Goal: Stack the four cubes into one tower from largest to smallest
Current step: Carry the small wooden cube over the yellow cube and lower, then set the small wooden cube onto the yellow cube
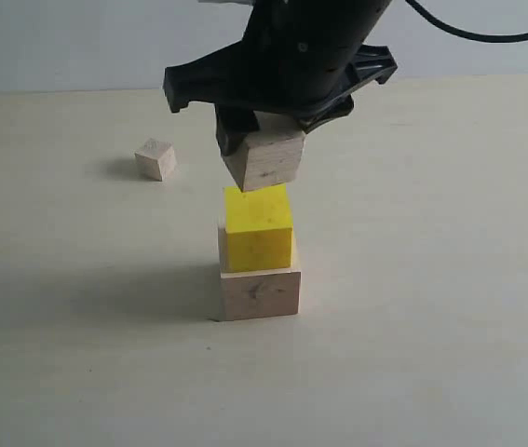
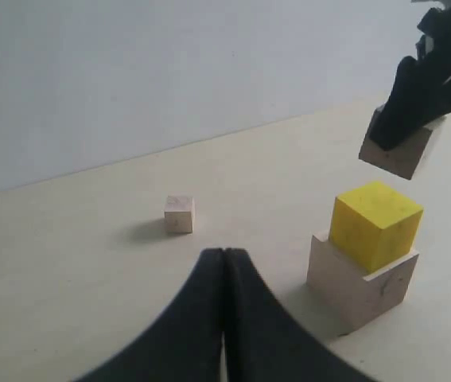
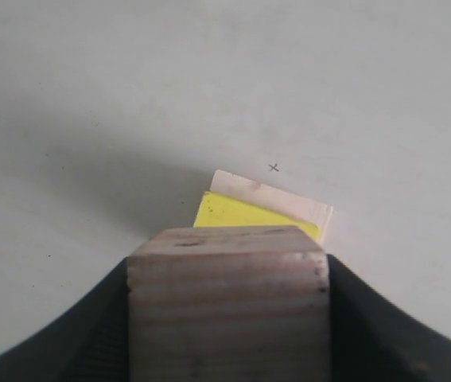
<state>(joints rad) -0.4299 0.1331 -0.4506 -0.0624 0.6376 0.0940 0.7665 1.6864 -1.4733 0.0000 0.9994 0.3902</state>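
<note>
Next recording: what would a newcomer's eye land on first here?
The bright yellow cube on the large wood cube, mid-table, with the right gripper holding a smaller wood cube tilted above it, not touching. The tiny cube sits alone to the exterior view's left.

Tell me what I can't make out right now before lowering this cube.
- Right wrist view: the held medium pale wood cube hides most of the bright yellow cube and the large pale wood cube beneath.
- Exterior view: the black right hand covers its own grip.
- Left wrist view: right hand cut off by the frame edge.
</note>
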